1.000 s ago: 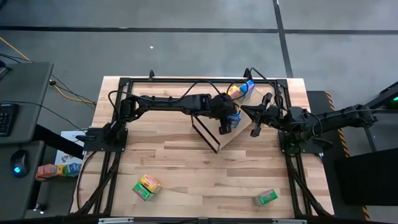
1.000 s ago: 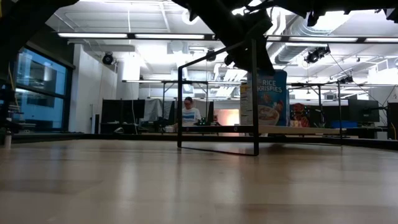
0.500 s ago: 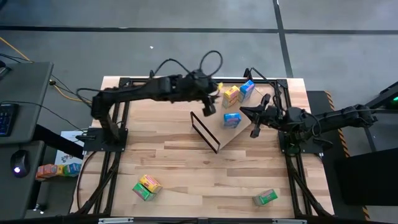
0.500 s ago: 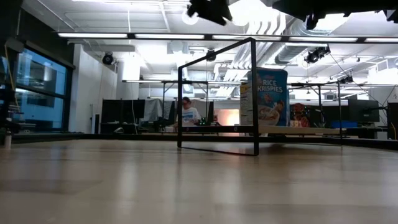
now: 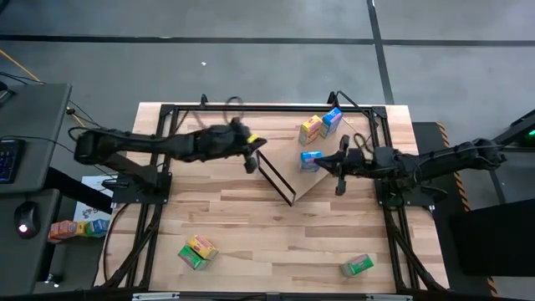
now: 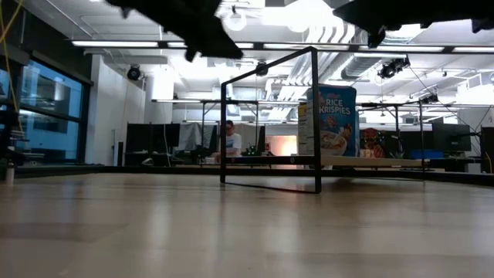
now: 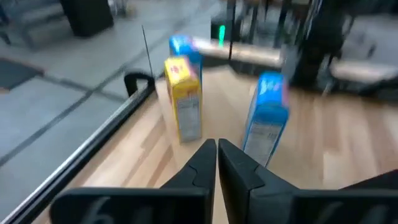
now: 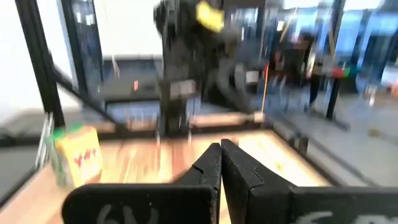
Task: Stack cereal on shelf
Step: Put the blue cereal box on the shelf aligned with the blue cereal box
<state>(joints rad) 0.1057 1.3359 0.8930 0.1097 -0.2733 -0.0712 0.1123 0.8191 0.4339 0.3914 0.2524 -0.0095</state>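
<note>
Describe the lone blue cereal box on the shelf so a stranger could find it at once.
Find the light-wood shelf with the black frame, near the table's far edge. Three cereal boxes stand on it; two cluster at the far end. The blue box stands alone, nearest the frame, by the right gripper.

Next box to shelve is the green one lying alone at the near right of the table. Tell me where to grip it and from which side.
Grip the green cereal box across its two long sides, coming straight down from above. It lies flat and slightly skewed with bare tabletop all round, so the end effector should probably turn to match that skew.
</note>
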